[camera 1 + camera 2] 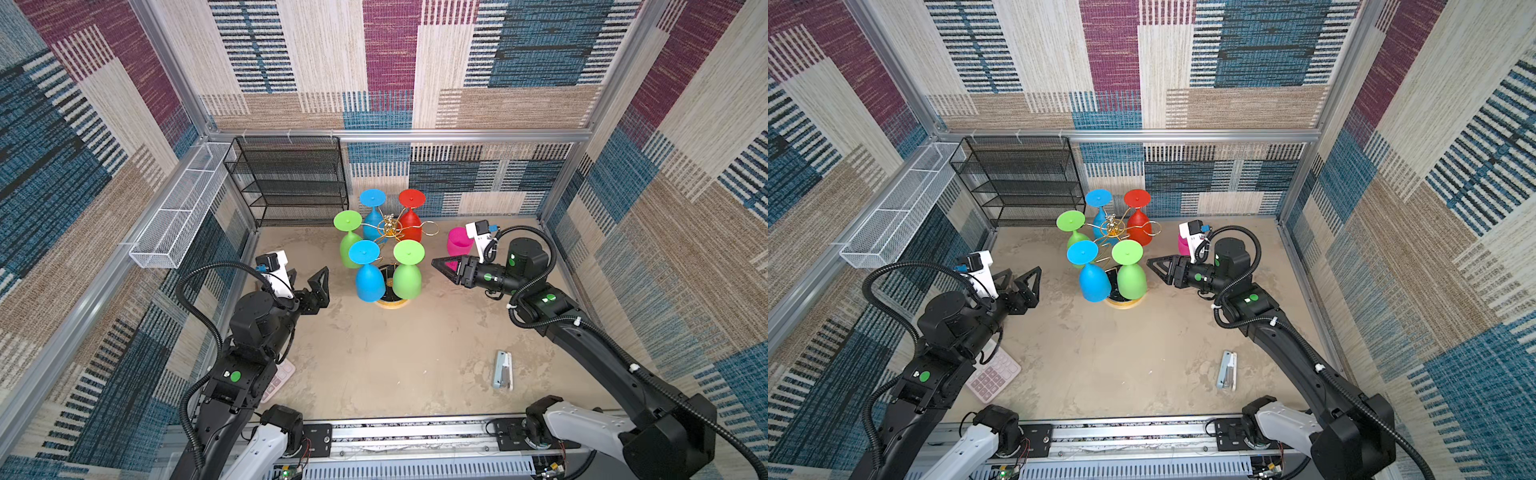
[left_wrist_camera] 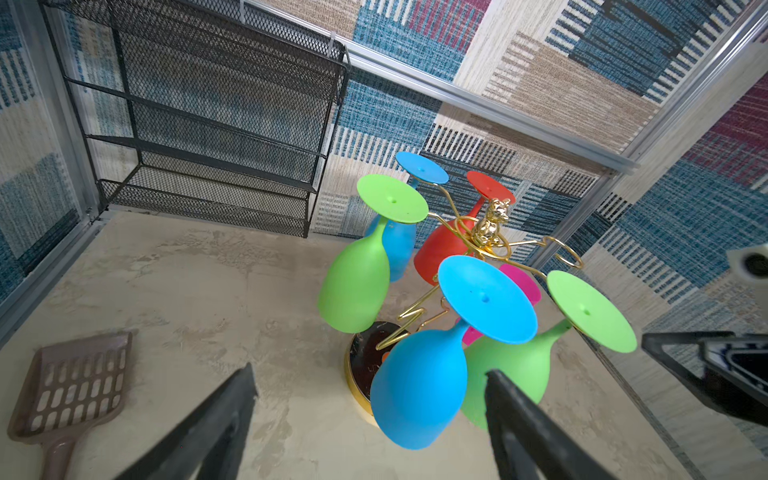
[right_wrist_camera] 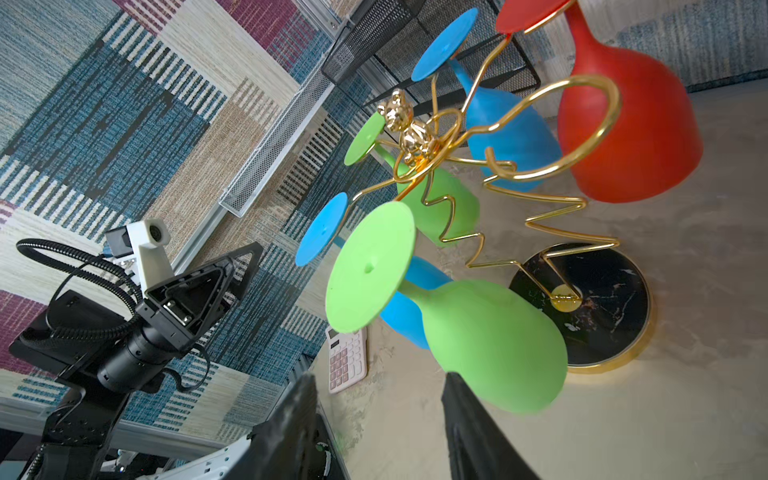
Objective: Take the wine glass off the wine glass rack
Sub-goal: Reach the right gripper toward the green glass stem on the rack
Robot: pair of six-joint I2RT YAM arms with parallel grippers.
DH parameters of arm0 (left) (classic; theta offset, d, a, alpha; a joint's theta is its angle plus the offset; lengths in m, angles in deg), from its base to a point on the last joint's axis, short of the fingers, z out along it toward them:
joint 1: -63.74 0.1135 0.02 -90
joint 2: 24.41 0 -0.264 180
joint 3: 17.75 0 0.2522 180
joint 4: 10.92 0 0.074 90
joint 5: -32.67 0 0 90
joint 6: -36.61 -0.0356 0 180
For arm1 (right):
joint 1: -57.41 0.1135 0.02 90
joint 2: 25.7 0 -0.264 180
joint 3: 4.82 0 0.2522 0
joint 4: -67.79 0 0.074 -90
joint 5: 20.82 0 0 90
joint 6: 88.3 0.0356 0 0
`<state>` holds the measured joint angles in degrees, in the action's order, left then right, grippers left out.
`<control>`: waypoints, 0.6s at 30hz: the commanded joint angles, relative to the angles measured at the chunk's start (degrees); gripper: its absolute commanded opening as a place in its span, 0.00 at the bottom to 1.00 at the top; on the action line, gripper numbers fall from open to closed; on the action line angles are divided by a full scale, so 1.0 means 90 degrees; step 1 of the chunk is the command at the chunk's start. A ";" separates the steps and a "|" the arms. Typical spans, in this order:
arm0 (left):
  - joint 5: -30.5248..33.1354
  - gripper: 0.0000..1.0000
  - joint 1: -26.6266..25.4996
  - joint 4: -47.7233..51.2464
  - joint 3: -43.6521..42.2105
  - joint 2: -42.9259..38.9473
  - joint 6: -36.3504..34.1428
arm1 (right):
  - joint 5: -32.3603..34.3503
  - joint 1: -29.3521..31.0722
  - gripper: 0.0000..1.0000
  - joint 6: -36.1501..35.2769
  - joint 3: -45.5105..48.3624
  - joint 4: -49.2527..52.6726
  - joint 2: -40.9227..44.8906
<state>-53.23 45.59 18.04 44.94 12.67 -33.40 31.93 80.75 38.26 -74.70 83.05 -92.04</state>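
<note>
The wine glass rack, gold wire on a round black base, stands mid-table with several wine glasses hanging bowl-down. At the front hang a blue glass and a green glass; green, blue and red ones hang behind. One ring arm on the right is bare. My right gripper is just right of the front green glass, jaws apart, holding nothing. My left gripper stands open to the left of the rack, facing the front blue glass without touching it.
A pink glass stands upright on the table behind my right wrist. A black mesh shelf and a white wire basket line the back left. On the table lie a pink calculator, a pale blue stapler and a brown scoop.
</note>
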 commanded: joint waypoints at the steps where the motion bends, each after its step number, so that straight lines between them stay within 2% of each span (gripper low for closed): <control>1: -0.0107 0.88 -0.0004 -0.0157 -0.0006 -0.0009 0.0141 | -0.0206 0.0062 0.49 0.0349 -0.0123 -0.0612 -0.0164; 18: -0.0189 0.88 0.0006 -0.0175 -0.0075 -0.0053 0.0128 | -0.0148 0.0288 0.33 0.0655 -0.0431 -0.0907 -0.0808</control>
<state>-54.65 45.61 18.07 44.43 12.32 -32.98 30.66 83.22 43.20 -77.67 77.52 -98.89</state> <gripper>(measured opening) 0.882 0.335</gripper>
